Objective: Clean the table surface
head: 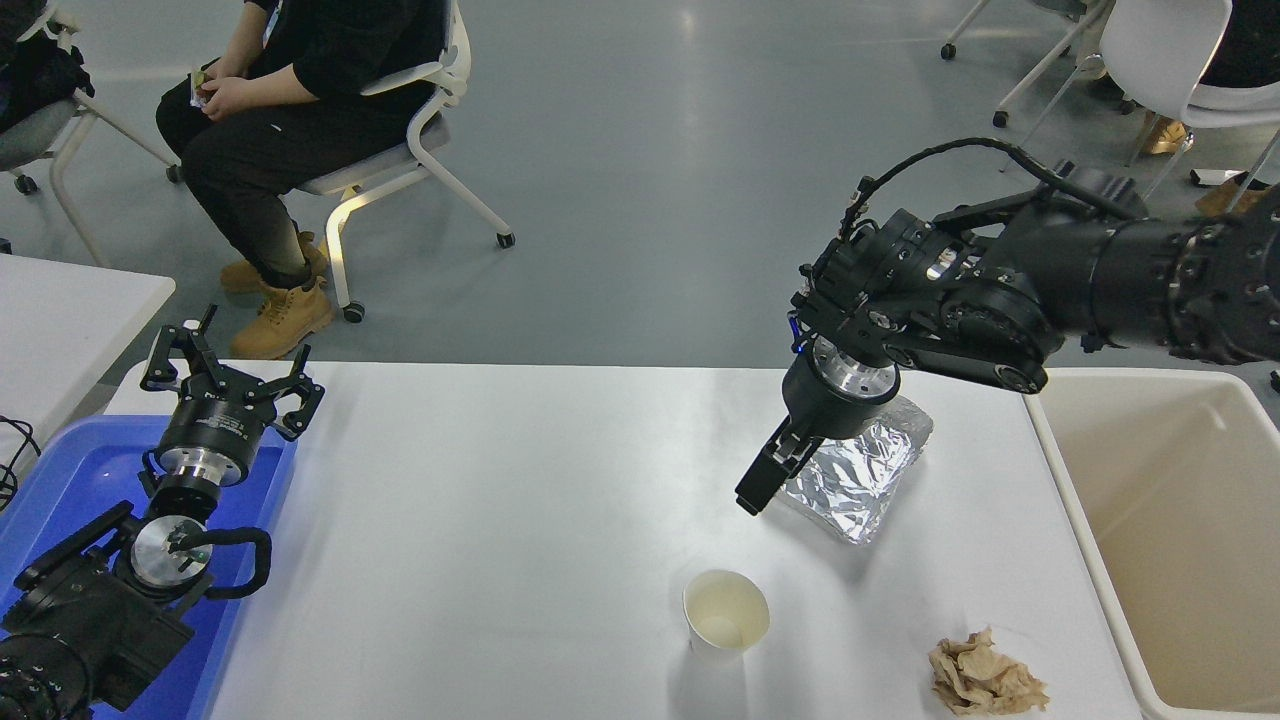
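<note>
We see our right gripper (757, 492) with fingers together above the foil tray (860, 470), paper cup (726, 612) and crumpled napkin (985, 678) on the white table surface (500, 520), left gripper (230, 385) parked, fingers spread, over the blue bin (60, 480).

Foil tray (860, 490) partly behind right gripper (756, 492)

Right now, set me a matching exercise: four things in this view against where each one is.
Things:
1. paper cup
2. foil tray
3. crumpled brown paper
4. left gripper

Places:
A. over the blue bin
B. table's near right corner
C. under the right gripper
D. near edge, right of centre

Pairs: 1-D, 2-C, 3-B, 4-A
</note>
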Tool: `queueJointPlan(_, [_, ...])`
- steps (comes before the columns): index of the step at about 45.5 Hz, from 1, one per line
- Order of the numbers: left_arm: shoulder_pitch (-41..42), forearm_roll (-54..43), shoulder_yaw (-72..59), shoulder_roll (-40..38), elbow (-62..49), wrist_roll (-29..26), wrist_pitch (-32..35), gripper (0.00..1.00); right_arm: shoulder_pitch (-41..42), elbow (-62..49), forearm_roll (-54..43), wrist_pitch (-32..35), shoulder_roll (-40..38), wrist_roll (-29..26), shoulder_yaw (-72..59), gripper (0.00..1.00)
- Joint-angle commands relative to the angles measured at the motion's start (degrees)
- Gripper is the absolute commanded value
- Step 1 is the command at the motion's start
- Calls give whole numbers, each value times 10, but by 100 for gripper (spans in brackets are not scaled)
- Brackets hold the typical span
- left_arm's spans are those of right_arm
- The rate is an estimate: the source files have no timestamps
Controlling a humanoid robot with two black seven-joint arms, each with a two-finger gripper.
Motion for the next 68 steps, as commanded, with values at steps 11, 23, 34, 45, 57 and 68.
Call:
queueJointPlan(11, [0,0,0,0,0,0,0,100,-74,-27,1,-17,33,-2,52,98])
queueJointPlan(23, [0,0,0,0,0,0,0,100,-126,-70,-4,-34,37,-2,51,98])
queueJointPlan(34, [0,0,0,0,0,0,0,100,-142,-79,-7,-36,32,-1,44,98])
queueJointPlan(45, [0,0,0,0,0,0,0,100,-175,-119,-7,-41,31,-1,26,98])
queueJointPlan(57, [0,0,0,0,0,0,0,100,-196,-121,-24,-59,28,0,25,98])
queueJointPlan(68, [0,0,0,0,0,0,-1,100,-214,-129,-25,-83,28,1,25,94])
